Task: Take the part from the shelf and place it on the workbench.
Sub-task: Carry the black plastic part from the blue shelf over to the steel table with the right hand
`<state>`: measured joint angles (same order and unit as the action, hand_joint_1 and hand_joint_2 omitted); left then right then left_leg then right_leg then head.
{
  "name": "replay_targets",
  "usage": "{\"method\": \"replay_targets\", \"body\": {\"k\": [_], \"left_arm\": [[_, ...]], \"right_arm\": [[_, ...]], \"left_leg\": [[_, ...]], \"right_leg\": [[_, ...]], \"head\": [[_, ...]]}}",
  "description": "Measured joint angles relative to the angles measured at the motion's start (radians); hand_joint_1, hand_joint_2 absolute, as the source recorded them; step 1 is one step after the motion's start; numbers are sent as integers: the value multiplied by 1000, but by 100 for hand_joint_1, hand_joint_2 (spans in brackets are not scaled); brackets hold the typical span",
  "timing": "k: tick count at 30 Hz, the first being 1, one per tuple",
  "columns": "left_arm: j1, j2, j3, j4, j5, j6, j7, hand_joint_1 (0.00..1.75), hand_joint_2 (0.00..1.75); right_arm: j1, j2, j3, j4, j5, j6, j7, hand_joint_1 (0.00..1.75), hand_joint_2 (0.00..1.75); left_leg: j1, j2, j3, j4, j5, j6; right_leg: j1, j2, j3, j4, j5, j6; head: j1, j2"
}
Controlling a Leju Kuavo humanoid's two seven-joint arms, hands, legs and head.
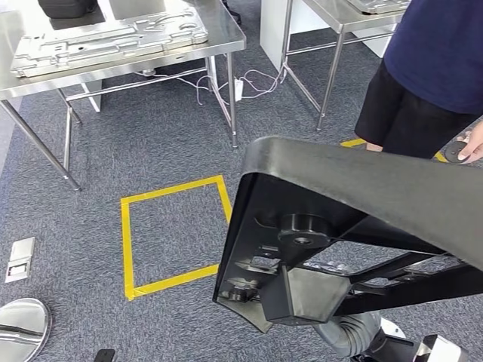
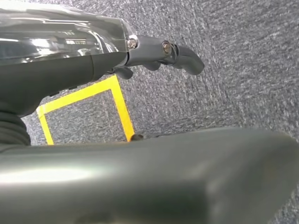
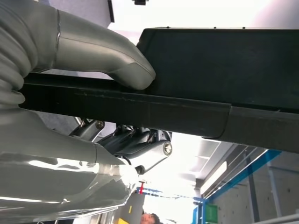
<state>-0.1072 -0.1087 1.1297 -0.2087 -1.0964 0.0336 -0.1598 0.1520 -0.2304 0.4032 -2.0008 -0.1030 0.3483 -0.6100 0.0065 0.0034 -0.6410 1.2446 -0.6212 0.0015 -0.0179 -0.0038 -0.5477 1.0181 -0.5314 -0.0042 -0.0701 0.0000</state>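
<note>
Currently, going left to right in the head view: workbench [image 1: 228,34] standing far across the carpet, already bearing a flat metal plate [image 1: 108,38]; yellow tape square [image 1: 170,234] lying on the floor between; left hand [image 2: 162,53] hanging over the carpet, fingers stretching out apart, holding nothing; black part [image 1: 342,219] riding low right, off the shelf and in the air; right hand [image 3: 116,60] clamping it, thumb pressing one face; a person [image 1: 427,68] standing just beyond. Judging this as the carry step; next move is calling for walking to the workbench and lowering the part onto bare steel beside the plate.
</note>
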Motion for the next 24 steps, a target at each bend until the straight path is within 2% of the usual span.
{"method": "replay_targets", "body": {"k": [2,3,4,6,8,10,12,13,14,15,17,18,19,22,24], "left_arm": [[-1,0,0,0,0,0,0,0,175],[-2,1,0,0,0,0,0,0,175],[-2,1,0,0,0,0,0,0,175],[-2,1,0,0,0,0,0,0,175],[-2,2,0,0,0,0,0,0,175],[-3,2,0,0,0,0,0,0,175],[-3,2,0,0,0,0,0,0,175],[-2,2,0,0,0,0,0,0,175],[-2,2,0,0,0,0,0,0,175],[-2,2,0,0,0,0,0,0,175],[-2,2,0,0,0,0,0,0,175],[-2,2,0,0,0,0,0,0,175],[-2,2,0,0,0,0,0,0,175],[-3,2,0,0,0,0,0,0,175],[-4,1,0,0,0,0,0,0,175]], "right_arm": [[0,0,0,0,0,0,0,175,175],[-1,0,0,0,0,0,0,175,175],[0,0,0,0,0,0,0,175,175],[-1,0,0,0,0,0,0,175,175],[-1,0,0,0,0,0,0,175,175],[-2,0,0,0,0,0,0,175,175],[-1,0,0,0,0,0,0,175,175],[0,0,0,0,0,0,0,175,175],[0,0,0,1,0,0,0,175,175],[0,0,0,1,0,0,0,175,175],[0,0,0,1,0,0,0,175,175],[-1,0,0,1,0,0,0,175,175],[0,0,0,1,0,0,0,175,175],[0,0,0,1,0,0,0,175,175],[0,0,0,0,0,0,0,175,175]], "left_leg": [[-3,-1,62,-141,72,11],[-5,-1,82,-190,89,16],[-7,-2,91,-215,94,19],[-10,-2,90,-224,91,23],[-5,-1,92,-231,96,32],[-1,1,94,-237,101,40],[-1,3,94,-236,100,41],[-1,3,94,-236,100,41],[-1,4,94,-236,100,41],[-1,4,96,-236,100,40],[-1,3,100,-235,97,36],[-3,2,100,-232,94,32],[-5,2,98,-229,93,29],[-6,1,96,-226,91,19],[-4,1,86,-197,66,11]], "right_leg": [[2,2,3,0,-2,3],[3,3,2,1,-3,6],[3,3,-1,2,-3,10],[3,4,-5,0,0,20],[2,4,-7,12,-13,31],[1,4,-38,90,-65,36],[1,4,-98,222,-125,39],[1,4,-120,268,-138,41],[1,4,-124,278,-130,42],[0,4,-108,242,-101,43],[0,4,-41,103,-31,44],[0,4,-15,44,-9,42],[1,5,-2,11,-1,38],[2,7,-2,1,-1,22],[-1,4,-2,0,1,9]], "head": [[0,0],[0,0],[0,0],[0,0],[0,0],[1,0],[1,0],[1,0],[1,0],[1,0],[1,0],[0,0],[0,0],[0,0],[0,0]]}}
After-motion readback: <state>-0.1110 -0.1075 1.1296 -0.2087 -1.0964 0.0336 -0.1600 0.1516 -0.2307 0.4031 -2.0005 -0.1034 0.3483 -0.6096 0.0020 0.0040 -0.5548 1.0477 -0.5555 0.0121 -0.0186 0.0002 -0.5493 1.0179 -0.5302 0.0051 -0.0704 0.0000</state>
